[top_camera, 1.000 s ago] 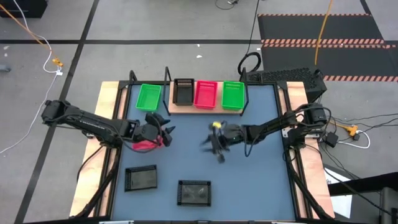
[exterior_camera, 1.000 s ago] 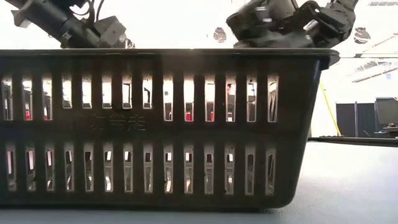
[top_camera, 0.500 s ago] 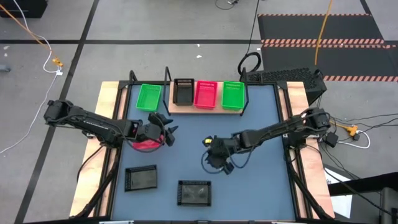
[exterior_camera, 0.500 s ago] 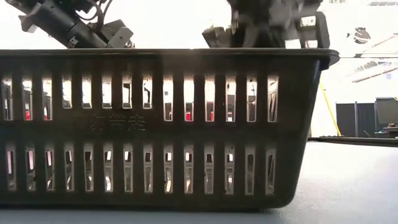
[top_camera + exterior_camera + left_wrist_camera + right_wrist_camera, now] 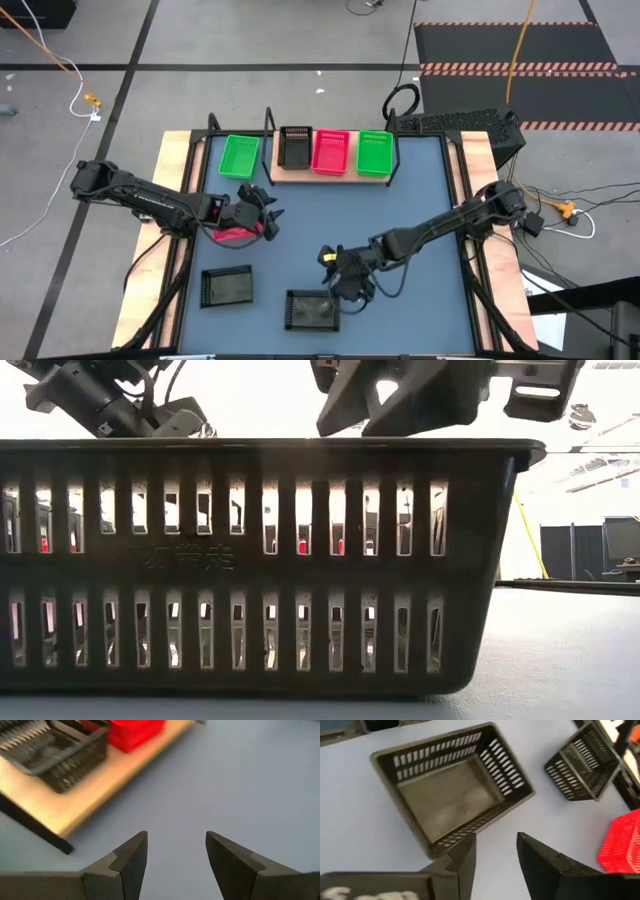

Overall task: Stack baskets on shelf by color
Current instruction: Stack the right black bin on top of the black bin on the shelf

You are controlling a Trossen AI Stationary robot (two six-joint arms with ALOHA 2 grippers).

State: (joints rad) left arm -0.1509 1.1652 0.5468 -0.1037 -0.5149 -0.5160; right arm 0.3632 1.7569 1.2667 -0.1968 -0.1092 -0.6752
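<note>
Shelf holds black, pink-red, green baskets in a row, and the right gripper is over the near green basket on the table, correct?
Not quite. The shelf row is as you say, but the right gripper is over a black basket, not a green one. The high view shows it, and the right wrist view confirms, with open fingers just off its rim.

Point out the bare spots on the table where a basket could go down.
Free: the table's right side, between the shelf and the right gripper. Crowded: front left, where two black baskets sit, and around the left gripper over the pink-red basket.
</note>
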